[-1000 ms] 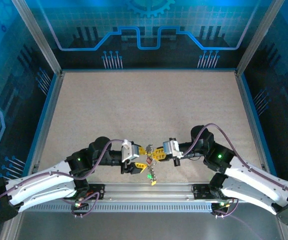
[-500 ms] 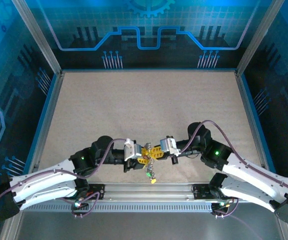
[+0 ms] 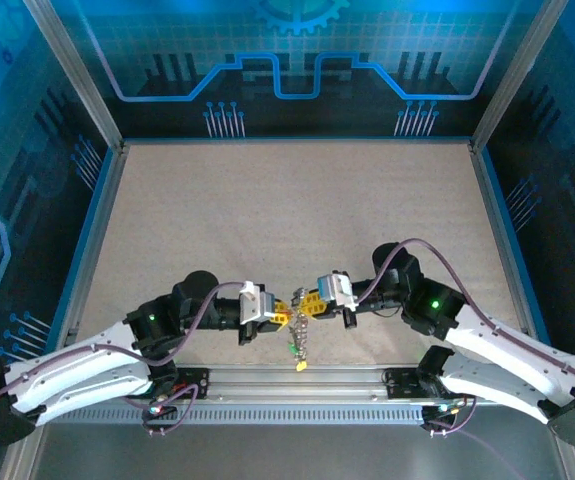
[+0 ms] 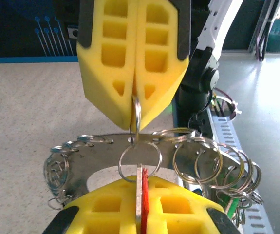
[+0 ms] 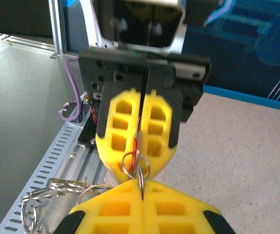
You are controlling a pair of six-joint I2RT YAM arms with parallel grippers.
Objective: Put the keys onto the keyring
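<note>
Key (image 4: 144, 204), red, clamped edge-on in left gripper (image 4: 140, 183). Straight ahead, tip facing tip, right gripper (image 4: 136, 122) pinches a small ring (image 4: 136, 109) on the keyring (image 4: 98, 153), whose flat band lies crosswise between them.

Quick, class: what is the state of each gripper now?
Left gripper: closed, holding a red key.
Right gripper: closed, pinching a small ring on the keyring.
</note>
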